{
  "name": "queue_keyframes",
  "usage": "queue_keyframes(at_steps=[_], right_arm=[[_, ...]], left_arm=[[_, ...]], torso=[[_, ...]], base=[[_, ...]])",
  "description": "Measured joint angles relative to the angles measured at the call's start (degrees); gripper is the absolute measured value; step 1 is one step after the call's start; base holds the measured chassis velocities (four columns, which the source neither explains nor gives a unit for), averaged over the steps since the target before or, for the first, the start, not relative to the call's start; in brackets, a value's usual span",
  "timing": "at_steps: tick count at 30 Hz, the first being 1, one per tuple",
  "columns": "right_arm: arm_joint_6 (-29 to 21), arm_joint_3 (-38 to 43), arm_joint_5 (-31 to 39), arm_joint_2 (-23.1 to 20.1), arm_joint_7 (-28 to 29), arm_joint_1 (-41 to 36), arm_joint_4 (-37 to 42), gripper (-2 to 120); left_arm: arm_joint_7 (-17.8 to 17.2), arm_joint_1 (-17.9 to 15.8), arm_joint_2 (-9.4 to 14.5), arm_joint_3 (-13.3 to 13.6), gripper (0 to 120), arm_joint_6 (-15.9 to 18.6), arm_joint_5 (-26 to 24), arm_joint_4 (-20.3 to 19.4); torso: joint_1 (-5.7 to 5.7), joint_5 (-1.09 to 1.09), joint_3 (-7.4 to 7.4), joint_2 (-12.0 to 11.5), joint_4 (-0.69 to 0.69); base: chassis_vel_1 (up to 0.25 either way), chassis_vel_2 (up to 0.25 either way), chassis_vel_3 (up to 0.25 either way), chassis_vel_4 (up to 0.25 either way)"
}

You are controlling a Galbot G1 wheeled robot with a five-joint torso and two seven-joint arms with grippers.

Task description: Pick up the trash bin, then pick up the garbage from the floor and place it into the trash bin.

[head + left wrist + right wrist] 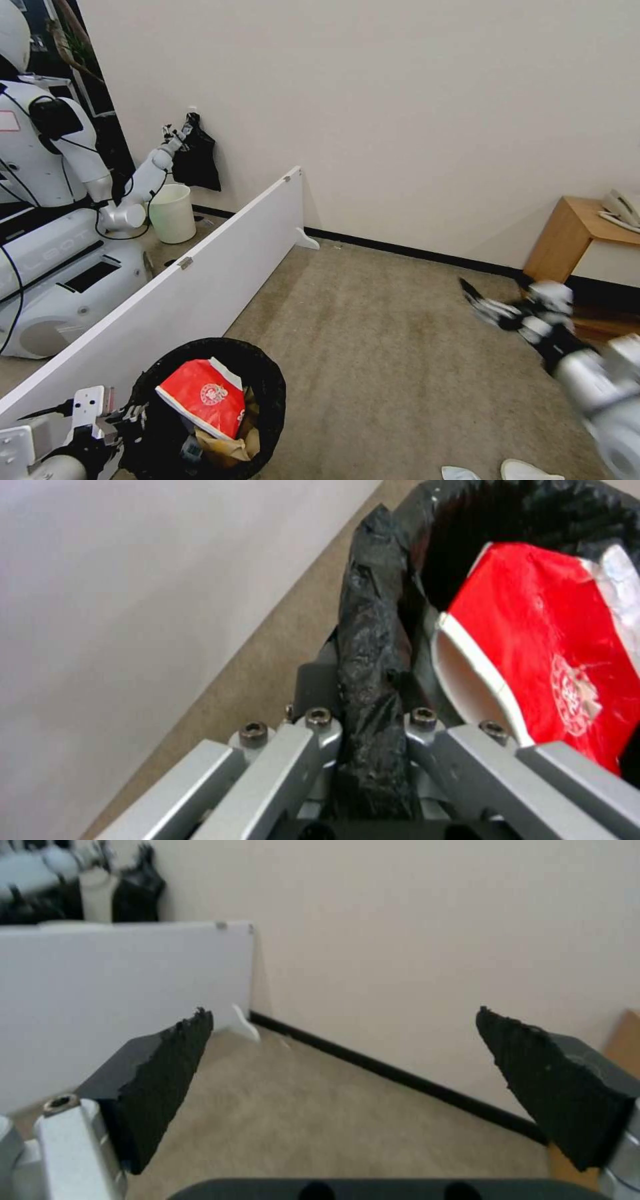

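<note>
Holding the trash bin (267,400) by its rim, my left pincer (370,720) is squeezed tight on the black bag that folds over the edge, so the bin stays close at my left side and I can drop things in. The bin is low on my left, next to the long white board (200,280) that stands on the floor (400,347). Inside the bin I see a red and white packet (200,393) lying on top and some crumpled brown paper (227,450) under it. My right pincer (490,308) is up in the air over the carpet on my right, spread wide with nothing in it, so I think it is ready to go for more garbage. Two white slippers (500,472) peek in at the bottom of the head view, on the floor near my right arm. A wooden table (573,233) stands by the wall on the right. Behind the white board there is another white robot (53,200) and a pale bucket (172,213). The board is close to the bin, so I think I must be careful not to bump it.
</note>
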Motion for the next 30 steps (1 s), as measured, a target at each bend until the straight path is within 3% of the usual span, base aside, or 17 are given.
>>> queue_keyframes(at_steps=[3, 5, 6, 8, 13, 15, 21, 30], right_arm=[[1.1, 0.5, -2.4, 2.2, -0.7, -2.4, 0.5, 100], [2.1, 0.4, -5.4, 6.6, -1.3, -4.6, 1.1, 100], [2.1, 0.4, -5.4, 6.6, -1.3, -4.6, 1.1, 100], [2.6, -0.1, -8.1, 12.0, -1.4, -5.4, 1.4, 100], [3.0, -0.5, -10.7, 17.1, -1.5, -5.9, 1.5, 100], [4.0, -0.6, -14.7, 21.6, -1.5, -6.7, 1.3, 100], [4.4, -0.7, -18.5, 25.6, -0.8, -5.8, 1.0, 100], [4.5, -0.9, -19.6, 25.4, -0.3, -5.7, 0.7, 100]], left_arm=[[0.2, -0.2, 0.3, -0.1, 4, -0.3, 0.0, 0.5], [0.7, -0.1, 0.5, -0.3, 4, -0.7, -0.1, 1.3], [0.7, -0.1, 0.5, -0.3, 4, -0.7, -0.1, 1.3], [1.4, 0.3, 0.6, -0.5, 4, -0.9, -0.2, 1.7], [1.8, 0.2, 0.6, -0.8, 4, -1.1, -0.6, 2.0], [1.8, -0.3, 0.9, -1.0, 4, -1.2, -1.4, 2.1], [1.9, -0.8, 1.5, -0.7, 4, -1.3, -2.0, 2.5], [1.9, -0.7, 1.3, -0.3, 4, -1.5, -1.6, 2.6]], torso=[[0.0, 0.0, 0.0, 0.0, 0.02], [0.0, -0.01, 0.0, 0.0, 0.03], [0.0, -0.01, 0.0, 0.0, 0.03], [0.0, -0.01, 0.01, 0.0, 0.06], [0.0, 0.0, 0.0, 0.0, 0.04], [0.0, -0.02, 0.0, 0.0, 0.02], [0.0, -0.01, 0.01, 0.0, 0.03], [0.0, 0.0, 0.01, 0.0, 0.03]], base=[[0.0, 0.0, 0.0, 0.0], [0.0, 0.0, 0.0, 0.0], [0.0, 0.0, 0.0, 0.0], [0.0, 0.0, 0.0, 0.0], [0.0, 0.0, 0.0, 0.0], [0.0, 0.0, 0.0, 0.0], [0.0, 0.0, 0.0, 0.0], [0.0, 0.0, 0.0, 0.0]])
